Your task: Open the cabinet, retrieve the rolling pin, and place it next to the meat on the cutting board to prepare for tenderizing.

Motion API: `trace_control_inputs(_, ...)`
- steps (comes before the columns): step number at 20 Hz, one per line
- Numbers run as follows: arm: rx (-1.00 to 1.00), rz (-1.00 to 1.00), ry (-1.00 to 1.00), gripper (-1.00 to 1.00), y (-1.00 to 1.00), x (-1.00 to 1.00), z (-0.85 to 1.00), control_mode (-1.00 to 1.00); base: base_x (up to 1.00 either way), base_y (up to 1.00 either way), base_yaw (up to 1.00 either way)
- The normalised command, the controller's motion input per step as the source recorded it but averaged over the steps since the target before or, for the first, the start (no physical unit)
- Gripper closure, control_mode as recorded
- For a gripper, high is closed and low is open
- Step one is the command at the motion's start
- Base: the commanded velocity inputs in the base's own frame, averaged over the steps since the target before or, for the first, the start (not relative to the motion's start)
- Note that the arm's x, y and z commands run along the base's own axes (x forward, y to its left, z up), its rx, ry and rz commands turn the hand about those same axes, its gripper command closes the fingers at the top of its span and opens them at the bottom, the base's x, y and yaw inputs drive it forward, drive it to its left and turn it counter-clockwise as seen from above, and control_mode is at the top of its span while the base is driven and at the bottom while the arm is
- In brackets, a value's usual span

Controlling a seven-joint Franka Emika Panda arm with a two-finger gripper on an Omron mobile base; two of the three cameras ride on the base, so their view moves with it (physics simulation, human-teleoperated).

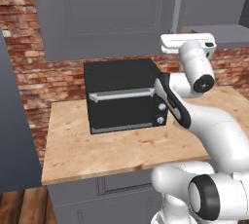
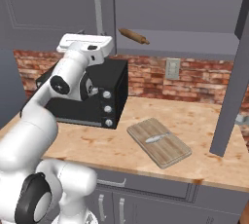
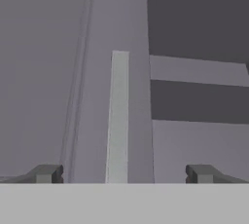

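Gripper [image 3: 121,173] hangs released before the cabinet [image 1: 102,13], its pale handle [image 3: 118,116] between the fingertips. Rolling pin [image 2: 133,36] lies inside the cabinet; cutting board [image 2: 159,142] sits below it.

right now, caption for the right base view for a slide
Open gripper faces the closed left door's handle; rolling pin sits in the opened cabinet above cutting board.

A red brick wall [image 2: 204,79] with a pale outlet plate [image 2: 171,68] stands behind the light wood bench [image 1: 112,150]. Grey drawer fronts [image 2: 146,194] are below, with brown wood floor [image 1: 22,206] at the left.
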Motion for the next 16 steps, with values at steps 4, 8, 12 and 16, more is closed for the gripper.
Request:
trace_control_inputs(4, 0.00, 0.04, -0.02, -1.00, 0.00, 0.34, 0.00, -1.00, 0.00, 0.00, 0.00)
trace_control_inputs(8, 0.00, 0.05, -0.01, -1.00, 0.00, 0.23, 0.00, -1.00, 0.00, 0.00, 0.00)
trace_control_inputs(12, 0.00, 0.04, -0.01, -1.00, -0.01, 0.23, 0.00, -1.00, 0.00, 0.00, 0.00)
trace_control_inputs(16, 0.00, 0.04, 0.00, -1.00, -0.02, 0.22, 0.00, -1.00, 0.00, 0.00, 0.00)
